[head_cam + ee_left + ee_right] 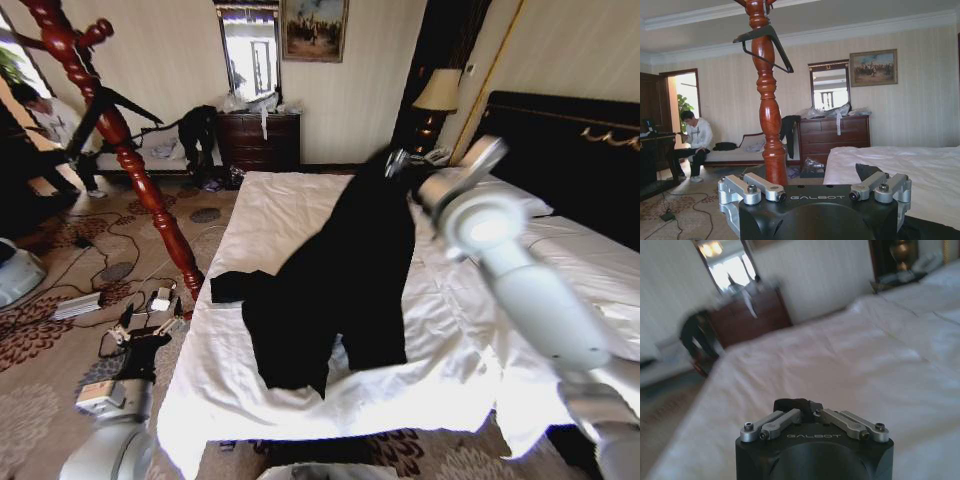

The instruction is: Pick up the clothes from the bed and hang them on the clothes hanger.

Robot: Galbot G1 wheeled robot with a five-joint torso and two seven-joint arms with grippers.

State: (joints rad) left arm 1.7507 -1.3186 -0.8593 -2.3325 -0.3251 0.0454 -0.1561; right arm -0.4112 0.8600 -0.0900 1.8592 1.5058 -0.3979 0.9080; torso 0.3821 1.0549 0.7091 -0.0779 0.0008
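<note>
Overhead, the head view lays out the whole scene: the clothes (335, 285) hang in a long dark drape over the bed (270, 215), their top pulled up to the right gripper (398, 162), which is raised above the middle of the white duvet at the end of the outstretched right arm. The lower folds and 1 sleeve trail on the duvet toward the bed's left edge. That view does not settle how the fingers stand. The right wrist view does: the right gripper (801, 406) has its 2 finger linkages drawn in close together, pinching a small fold of black fabric, with the duvet spread beyond it.

Left of the bed, the clothes hanger (110, 130) leans across the head view as a red-brown turned pole. The left wrist view shows it upright, just beyond the left gripper (815, 187), with a black wire hanger (765, 45) hooked high on the pole. The left gripper's linkages are spread wide apart and hold nothing. The left arm sits low beside the bed's corner.
</note>
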